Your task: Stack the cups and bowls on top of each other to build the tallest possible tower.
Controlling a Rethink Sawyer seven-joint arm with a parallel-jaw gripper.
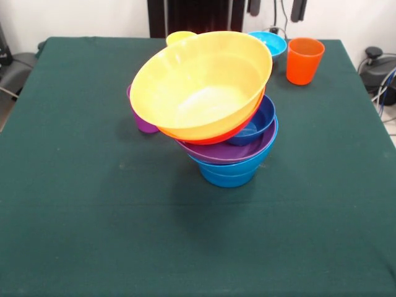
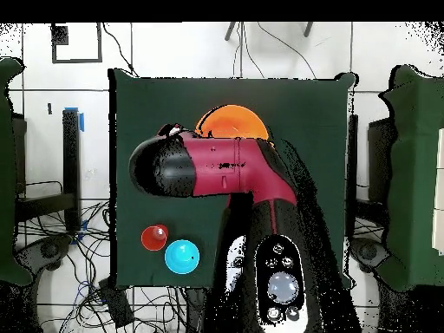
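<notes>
The tower [image 1: 229, 154] stands mid-table and leans. From the bottom it has a blue bowl [image 1: 228, 173], a purple bowl [image 1: 216, 151], a dark blue bowl [image 1: 257, 120], an orange bowl [image 1: 213, 137] and a large yellow bowl [image 1: 201, 83] tilted on top. A purple cup [image 1: 141, 120] stands behind its left side, partly hidden. A yellow cup [image 1: 179, 37], a cyan bowl [image 1: 270, 42] and an orange cup [image 1: 304, 60] sit near the far edge. My gripper [image 1: 276, 7] shows only two dark fingertips at the top edge, spread apart and holding nothing, well above the cyan bowl.
In the overhead view the red and black arm [image 2: 225, 169] covers most of the tower, and only an orange-yellow bowl rim [image 2: 232, 120] shows. The orange cup [image 2: 154, 237] and cyan bowl [image 2: 182, 257] sit near the table corner. The green cloth [image 1: 93, 216] covers the table.
</notes>
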